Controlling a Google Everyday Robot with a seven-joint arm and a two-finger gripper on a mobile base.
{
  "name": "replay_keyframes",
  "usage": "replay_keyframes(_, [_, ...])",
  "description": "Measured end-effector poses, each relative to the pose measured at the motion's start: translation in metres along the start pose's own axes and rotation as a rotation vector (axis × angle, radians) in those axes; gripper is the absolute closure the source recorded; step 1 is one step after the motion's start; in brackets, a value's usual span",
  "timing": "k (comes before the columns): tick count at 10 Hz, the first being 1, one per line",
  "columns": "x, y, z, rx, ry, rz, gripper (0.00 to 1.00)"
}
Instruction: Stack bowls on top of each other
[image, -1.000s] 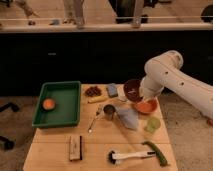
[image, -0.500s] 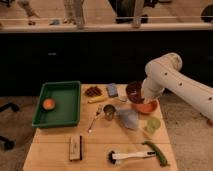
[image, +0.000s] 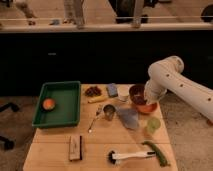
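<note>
Two bowls sit at the table's right side in the camera view. The dark maroon bowl (image: 135, 92) is tilted, its right edge over the orange-red bowl (image: 147, 107) just in front of it. My gripper (image: 143, 98) comes down from the white arm (image: 172, 80) and is at the maroon bowl's right rim, shut on it. The arm's wrist hides the fingers and part of both bowls.
A green tray (image: 62, 112) with an orange fruit (image: 48, 104) is on the left. Around the bowls are a small metal cup (image: 109, 111), a spoon (image: 94, 123), a white cup (image: 123, 94), a grey pouch (image: 129, 118) and a green cup (image: 153, 124). A brush (image: 130, 156) and a wooden block (image: 75, 147) lie in front.
The maroon bowl and my gripper have shifted slightly right, toward the orange-red bowl. Nothing else has moved.
</note>
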Motion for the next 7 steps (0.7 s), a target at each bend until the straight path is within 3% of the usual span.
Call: replay_keyframes(7, [0.014, -0.006, 0.023, 0.007, -0.042, 0.037, 1.00])
